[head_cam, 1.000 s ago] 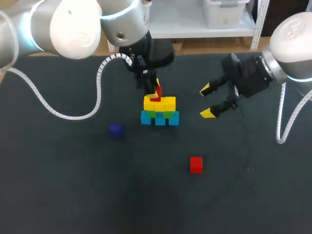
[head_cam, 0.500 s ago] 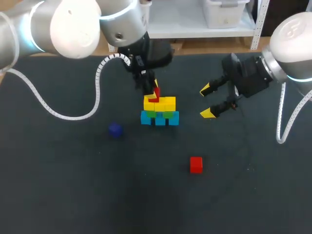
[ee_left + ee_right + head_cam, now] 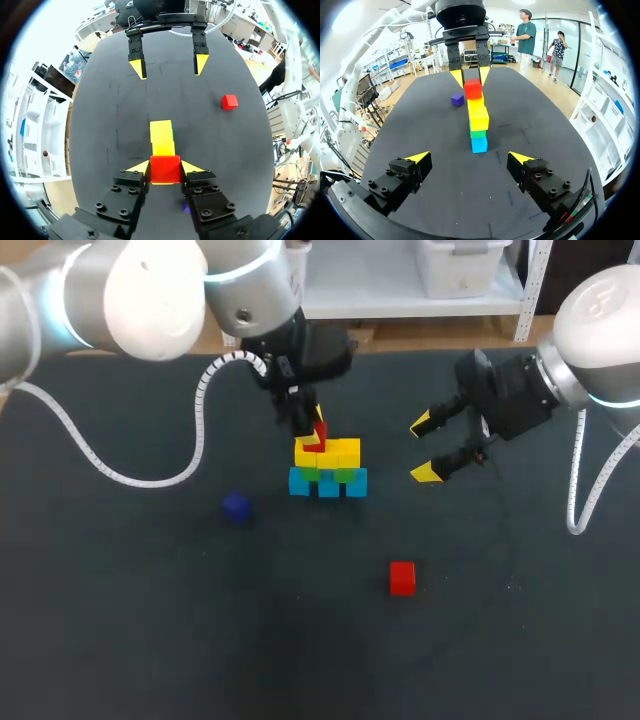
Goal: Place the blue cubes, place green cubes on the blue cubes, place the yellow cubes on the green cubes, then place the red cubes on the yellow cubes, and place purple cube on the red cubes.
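Small blue cubes [image 3: 479,144], green cubes [image 3: 478,133] and yellow cubes [image 3: 479,117] are stacked on the black table [image 3: 150,620] — our left gripper [image 3: 165,167] pinches a small red cube [image 3: 472,89] at the yellow top. Remaining: loose red cube [image 3: 402,578], then small purple cube [image 3: 236,506]. Right gripper [image 3: 424,449] gapes wide, empty, beside the stack. No readable print.

A black, matte table [image 3: 150,620] spans the whole workspace.

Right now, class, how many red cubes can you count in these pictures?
2. One red cube sits atop the yellow cubes, clamped in the left gripper. The loose red cube lies on the dark table, apart from the others. None seems hidden.
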Robot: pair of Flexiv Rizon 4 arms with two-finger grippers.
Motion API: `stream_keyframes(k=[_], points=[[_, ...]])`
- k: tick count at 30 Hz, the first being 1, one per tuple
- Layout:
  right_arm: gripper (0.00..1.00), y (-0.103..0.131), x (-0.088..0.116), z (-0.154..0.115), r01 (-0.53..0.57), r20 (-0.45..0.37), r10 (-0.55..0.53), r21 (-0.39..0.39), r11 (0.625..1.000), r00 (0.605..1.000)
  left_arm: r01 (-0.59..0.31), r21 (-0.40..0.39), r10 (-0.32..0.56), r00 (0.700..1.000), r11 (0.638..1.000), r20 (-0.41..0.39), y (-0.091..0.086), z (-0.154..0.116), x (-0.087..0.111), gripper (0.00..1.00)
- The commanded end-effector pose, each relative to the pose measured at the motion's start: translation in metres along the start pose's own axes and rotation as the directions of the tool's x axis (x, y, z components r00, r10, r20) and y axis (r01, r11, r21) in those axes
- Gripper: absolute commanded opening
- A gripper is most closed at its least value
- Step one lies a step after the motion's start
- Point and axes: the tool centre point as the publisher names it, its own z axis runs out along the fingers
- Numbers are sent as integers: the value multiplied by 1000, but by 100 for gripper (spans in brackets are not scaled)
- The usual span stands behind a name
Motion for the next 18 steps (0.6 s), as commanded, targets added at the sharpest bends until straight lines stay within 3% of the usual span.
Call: stream_keyframes(k=[1, 9, 18], points=[[100, 0, 0, 0, 1, 2, -1, 0, 1000, 1000, -4, 7, 4, 1000, 1000, 0, 3, 1, -1, 0], [100, 0, 0, 0, 1, 2, -1, 0, 1000, 1000, -4, 9, 4, 1000, 1000, -1, 4, 1, -1, 0], [100, 0, 0, 0, 1, 2, -1, 0, 1000, 1000, -4, 14, 4, 1000, 1000, -4, 3, 2, -1, 20]])
